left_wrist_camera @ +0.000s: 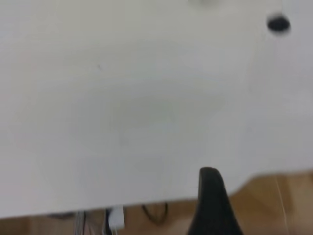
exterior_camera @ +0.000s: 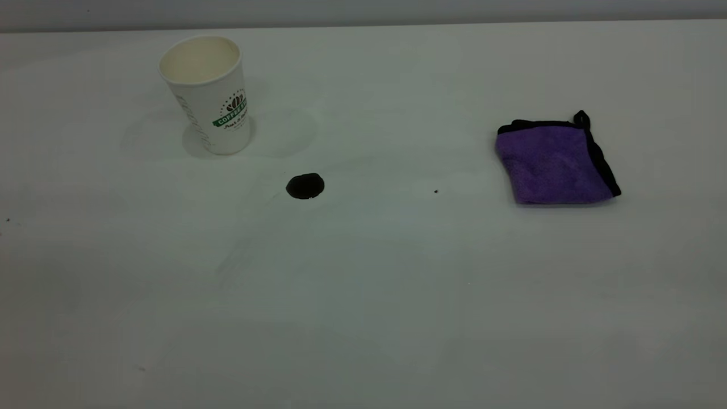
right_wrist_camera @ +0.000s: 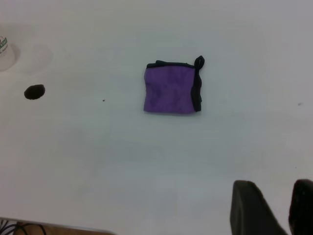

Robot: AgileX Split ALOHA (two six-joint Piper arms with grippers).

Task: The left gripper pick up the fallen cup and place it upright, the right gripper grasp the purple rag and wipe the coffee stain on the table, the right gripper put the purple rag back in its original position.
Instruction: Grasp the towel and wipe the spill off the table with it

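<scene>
The cup (exterior_camera: 207, 91) stands upright at the back left of the table (exterior_camera: 363, 295), empty, logo facing the camera. The coffee stain (exterior_camera: 305, 186) lies in front of it to the right; it also shows in the left wrist view (left_wrist_camera: 279, 24) and the right wrist view (right_wrist_camera: 34, 91). The purple rag (exterior_camera: 554, 162) lies folded flat at the right, also in the right wrist view (right_wrist_camera: 171, 89). Neither gripper is in the exterior view. The left gripper (left_wrist_camera: 212, 205) hangs by the table's edge, far from the stain. The right gripper (right_wrist_camera: 276, 205) is open and empty, well short of the rag.
A tiny dark speck (exterior_camera: 436, 191) lies between the stain and the rag. The table's edge (left_wrist_camera: 146, 208) shows in the left wrist view, with wooden floor (left_wrist_camera: 274, 205) and cables below. A grey wall runs behind the table's back edge (exterior_camera: 363, 25).
</scene>
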